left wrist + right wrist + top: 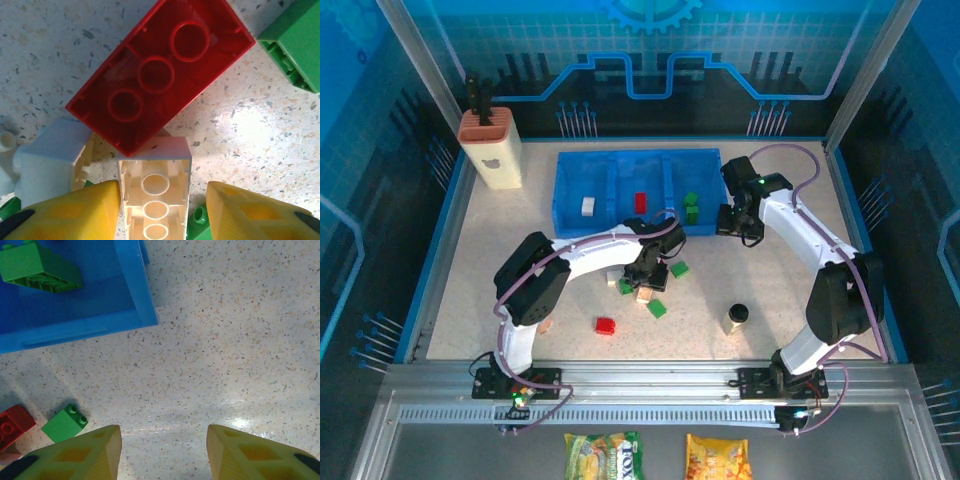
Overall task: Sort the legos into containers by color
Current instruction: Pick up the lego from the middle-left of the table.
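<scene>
My left gripper point(164, 200) is open low over a cluster of legos, its yellow fingers point(85, 212) either side of an upside-down cream brick point(155, 172); the left finger is near its side, the right one stands apart. A red brick point(160, 75) lies underside up just beyond it, a white brick point(55, 160) to the left, a green brick point(295, 50) at the top right. From above, the left gripper point(653, 272) is in front of the blue tray point(635, 228). My right gripper point(738, 228) is open over bare table by the tray's right corner point(135, 290), with nothing between its fingers.
The tray holds a white brick point(587, 206), a red brick point(640, 201) and green bricks point(691, 207), one colour per compartment. Loose green bricks point(657, 307) and a red one point(606, 325) lie nearer. A dark-capped bottle point(737, 317) stands front right, a beige block point(490, 148) back left.
</scene>
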Robot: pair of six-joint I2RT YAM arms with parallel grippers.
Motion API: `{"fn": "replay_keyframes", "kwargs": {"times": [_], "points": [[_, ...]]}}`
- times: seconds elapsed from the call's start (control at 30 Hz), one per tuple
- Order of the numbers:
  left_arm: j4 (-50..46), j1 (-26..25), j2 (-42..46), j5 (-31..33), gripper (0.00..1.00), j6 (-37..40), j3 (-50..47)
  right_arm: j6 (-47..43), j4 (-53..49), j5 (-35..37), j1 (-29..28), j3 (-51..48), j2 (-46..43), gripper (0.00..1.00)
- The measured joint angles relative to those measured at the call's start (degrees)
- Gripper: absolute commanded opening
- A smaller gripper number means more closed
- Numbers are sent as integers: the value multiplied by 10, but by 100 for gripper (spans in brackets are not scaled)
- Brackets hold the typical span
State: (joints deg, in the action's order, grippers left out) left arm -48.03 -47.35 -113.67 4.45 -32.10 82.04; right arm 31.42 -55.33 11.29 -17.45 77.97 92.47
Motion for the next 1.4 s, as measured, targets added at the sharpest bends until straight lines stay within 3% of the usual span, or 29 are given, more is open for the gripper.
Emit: {"fn": "replay_keyframes", "kwargs": {"times": [0.93,1.4], "points": [[8,-47,1,78,47,-25,-23,0,2,0,-1,0,7,49],[20,-49,1,78,38,-30,-35,0,1,0,-2,0,7,49]]}}
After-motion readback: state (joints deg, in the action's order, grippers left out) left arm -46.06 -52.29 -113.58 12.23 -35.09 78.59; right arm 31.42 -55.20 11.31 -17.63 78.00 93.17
